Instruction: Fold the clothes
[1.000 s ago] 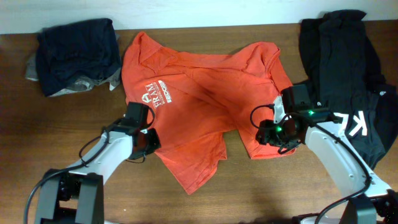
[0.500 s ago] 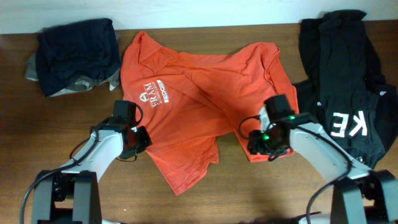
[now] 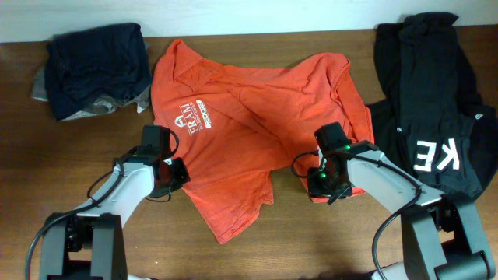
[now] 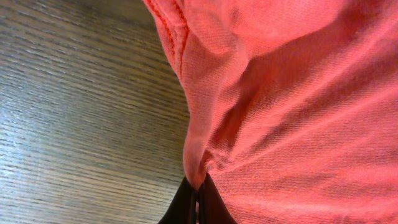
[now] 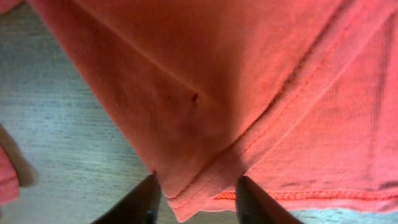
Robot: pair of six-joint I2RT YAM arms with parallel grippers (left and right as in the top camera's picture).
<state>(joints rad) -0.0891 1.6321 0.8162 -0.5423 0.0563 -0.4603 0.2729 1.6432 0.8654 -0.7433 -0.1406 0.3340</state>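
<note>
The red-orange T-shirt (image 3: 249, 117) lies crumpled across the middle of the table, its white chest logo (image 3: 193, 118) facing up. My left gripper (image 3: 173, 176) is at the shirt's left edge. In the left wrist view it (image 4: 198, 198) is shut, pinching a fold of the red-orange fabric (image 4: 298, 112) just above the wood. My right gripper (image 3: 319, 184) is at the shirt's lower right corner. In the right wrist view it (image 5: 196, 202) is open, and the hemmed corner of the shirt (image 5: 205, 180) hangs between its spread fingers (image 5: 144, 200).
A black garment with large white letters (image 3: 436, 117) lies at the right, touching the shirt's right side. A folded pile of dark navy and camouflage clothes (image 3: 93, 70) sits at the back left. Bare wooden table (image 3: 47, 171) shows along the front.
My left gripper moved slightly left, dragging the shirt's lower flap with it, then held still. My right gripper came down to the shirt's lower right corner. The black garment stayed in place.
</note>
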